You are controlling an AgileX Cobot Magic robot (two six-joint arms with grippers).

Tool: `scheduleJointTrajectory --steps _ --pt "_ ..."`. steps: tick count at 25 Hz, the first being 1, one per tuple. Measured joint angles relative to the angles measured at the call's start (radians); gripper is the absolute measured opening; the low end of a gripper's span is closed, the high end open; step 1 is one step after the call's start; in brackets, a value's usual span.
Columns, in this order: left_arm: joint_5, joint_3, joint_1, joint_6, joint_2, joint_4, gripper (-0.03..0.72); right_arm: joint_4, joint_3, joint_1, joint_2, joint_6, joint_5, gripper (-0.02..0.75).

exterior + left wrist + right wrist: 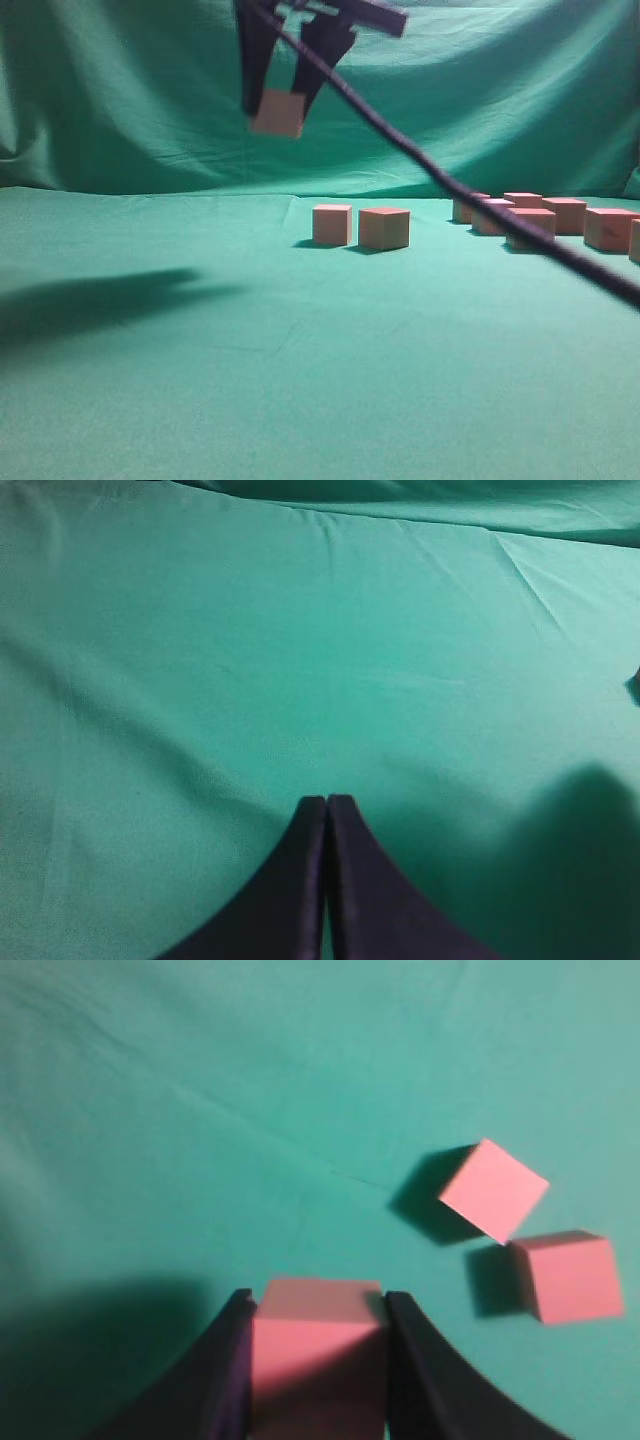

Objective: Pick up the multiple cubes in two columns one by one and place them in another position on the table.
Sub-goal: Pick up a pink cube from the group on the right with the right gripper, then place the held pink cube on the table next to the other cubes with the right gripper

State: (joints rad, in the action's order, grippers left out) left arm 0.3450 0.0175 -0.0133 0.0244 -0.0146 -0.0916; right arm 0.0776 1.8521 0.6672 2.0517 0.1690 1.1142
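Right gripper carries one cube high over the table, mid-transfer.

Table (150, 400) green cloth; source group of cubes (545, 215) far right, two placed cubes (360, 227) mid-table, so the drop spot is likely beside them. Right gripper (280, 105) clamps a held cube (318, 1355) squarely, lifted to clear the others. Left gripper (327, 805) closed and empty, parked out of the way.
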Motion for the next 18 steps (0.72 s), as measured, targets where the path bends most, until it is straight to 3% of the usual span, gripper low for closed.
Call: scheduleJointTrajectory --steps 8,18 --pt "0.0 0.0 0.0 0.0 0.0 0.0 0.0 -0.068 0.271 0.026 0.253 0.057 0.078 0.274" --pt "0.0 0.0 0.0 0.0 0.0 0.0 0.0 -0.177 0.301 0.026 0.323 0.126 0.076 0.274"
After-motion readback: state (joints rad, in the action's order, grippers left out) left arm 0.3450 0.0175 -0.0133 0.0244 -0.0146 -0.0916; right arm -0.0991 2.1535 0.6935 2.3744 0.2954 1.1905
